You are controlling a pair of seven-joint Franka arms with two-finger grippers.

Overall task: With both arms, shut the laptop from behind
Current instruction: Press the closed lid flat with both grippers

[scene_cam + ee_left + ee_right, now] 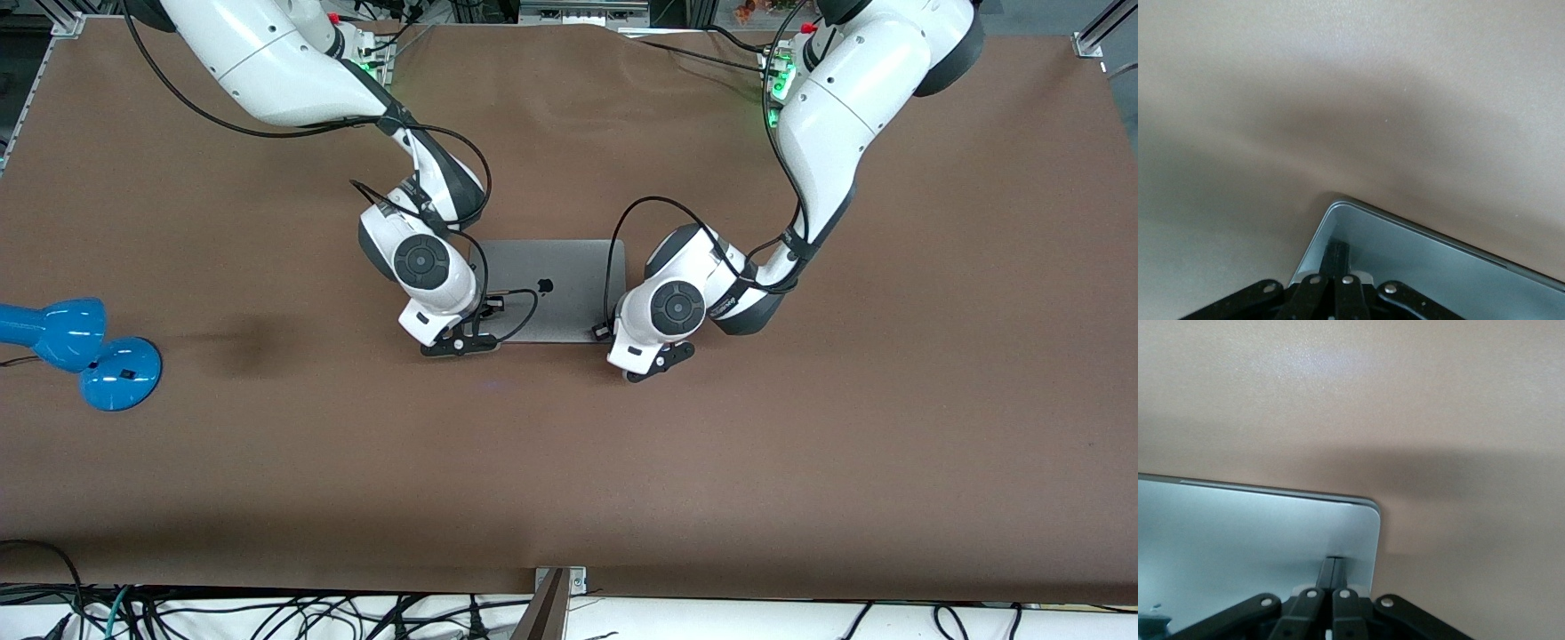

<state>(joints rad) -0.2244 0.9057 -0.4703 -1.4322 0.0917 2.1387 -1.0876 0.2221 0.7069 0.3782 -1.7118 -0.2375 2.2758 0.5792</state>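
While both arms reach in from their bases, I see the laptop (556,284) lying shut and flat at mid-table, lid up, apple logo showing. My left gripper (1338,257) rests on the lid corner toward the left arm's end of the table, at the edge nearer the front camera; its fingers are pressed together, holding nothing. My right gripper (1333,570) sits likewise on the lid corner toward the right arm's end, fingers together, tips touching the grey metal. A blue desk lamp (76,351) stands on the brown table (800,444), well apart from the laptop, at the right arm's end.
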